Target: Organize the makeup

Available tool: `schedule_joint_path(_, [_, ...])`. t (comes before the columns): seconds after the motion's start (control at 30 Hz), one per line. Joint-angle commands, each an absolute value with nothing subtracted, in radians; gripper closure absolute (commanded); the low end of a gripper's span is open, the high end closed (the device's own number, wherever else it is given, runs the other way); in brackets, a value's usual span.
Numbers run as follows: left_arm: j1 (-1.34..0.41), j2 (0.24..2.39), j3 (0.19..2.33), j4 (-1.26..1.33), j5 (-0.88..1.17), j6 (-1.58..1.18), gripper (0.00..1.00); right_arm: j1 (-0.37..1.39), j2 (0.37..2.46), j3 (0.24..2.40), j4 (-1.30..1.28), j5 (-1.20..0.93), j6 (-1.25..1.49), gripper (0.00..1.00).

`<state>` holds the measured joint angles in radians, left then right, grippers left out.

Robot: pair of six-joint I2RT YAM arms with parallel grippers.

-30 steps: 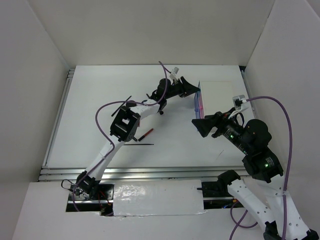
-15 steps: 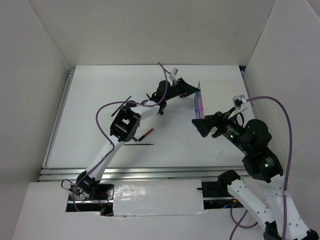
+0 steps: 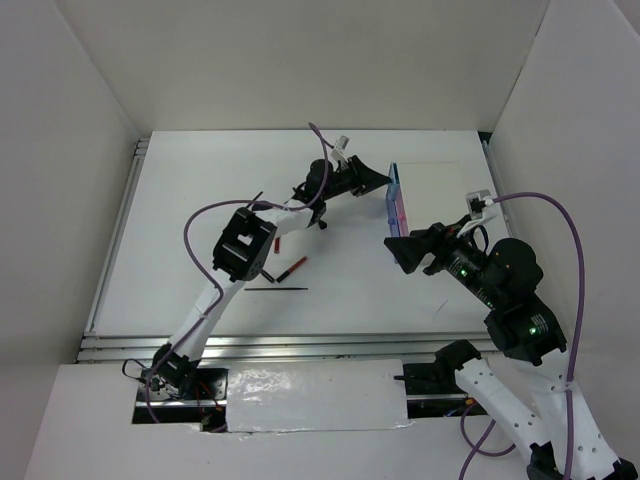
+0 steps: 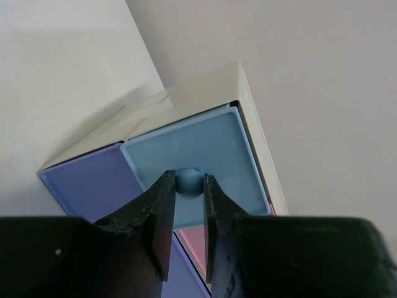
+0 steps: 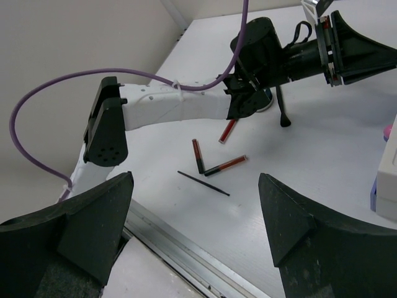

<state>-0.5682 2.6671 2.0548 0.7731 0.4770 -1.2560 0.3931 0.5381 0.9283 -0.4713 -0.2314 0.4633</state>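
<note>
Narrowed since before, the left gripper (image 4: 189, 189) now pinches the round blue knob (image 4: 189, 180) of the pale blue drawer (image 4: 214, 146) in the white plastic box (image 4: 205, 84), presumably to pull it open. On the white bench (image 3: 180, 180), red-and-black makeup sticks (image 3: 292, 267) lie at the box's 8 o'clock. The right gripper (image 3: 400, 248) hangs wide, empty.

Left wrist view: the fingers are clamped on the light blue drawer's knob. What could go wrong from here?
1. The left gripper holds the small round knob with only its fingertips; a pull may slip off it.
2. The right gripper hangs open, apart from the white box, so nothing braces it; pulling the light blue drawer could drag or tip the whole box.
</note>
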Motion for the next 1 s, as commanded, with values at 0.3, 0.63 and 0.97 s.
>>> schedule_joint_path(0.3, [-0.509, 2.546, 1.945, 0.758, 0.482, -1.201, 0.97, 0.399, 0.548, 0.931, -0.433, -0.224, 0.456, 0.11])
schedule_joint_path(0.63, [-0.457, 2.471, 1.844, 0.767, 0.506, -1.180, 0.99, 0.399, 0.560, 0.937, -0.433, -0.221, 0.454, 0.11])
schedule_joint_path(0.97, [-0.408, 2.407, 1.753, 0.769, 0.537, -1.158, 0.97, 0.400, 0.569, 0.939, -0.426, -0.224, 0.456, 0.11])
